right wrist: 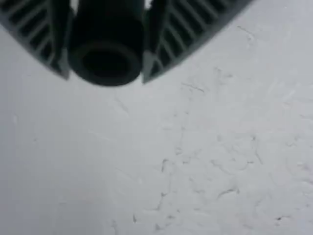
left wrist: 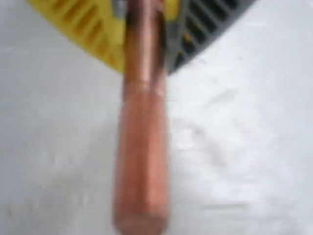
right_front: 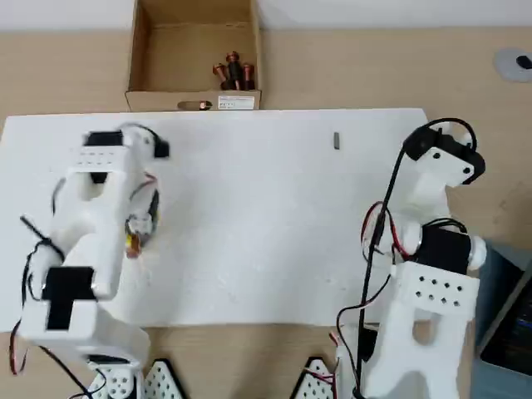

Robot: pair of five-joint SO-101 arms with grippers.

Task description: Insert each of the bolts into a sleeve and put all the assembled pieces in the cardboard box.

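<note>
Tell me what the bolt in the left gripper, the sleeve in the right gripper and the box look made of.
Bolt: metal, copper-coloured, smooth with a soft sheen along the shank. Sleeve: dark and matte with a hollow bore; plastic or blackened metal, can't tell. Cardboard box: brown cardboard, dull, flat folded walls.

Cardboard box [right_front: 140, 58] sits on the table [right_front: 349, 66] behind the mat [right_front: 249, 249], left of centre. Assembled pieces [right_front: 234, 71] lie in its front right corner, and one more piece [right_front: 195, 105] is at its front wall. A loose sleeve [right_front: 336, 140] lies on the mat near the back edge, right of centre. My left gripper [left wrist: 144, 29] has a bolt [left wrist: 142, 147] over the mat's left side. My right gripper [right wrist: 105, 29] has a sleeve [right wrist: 105, 58] over the mat.
</note>
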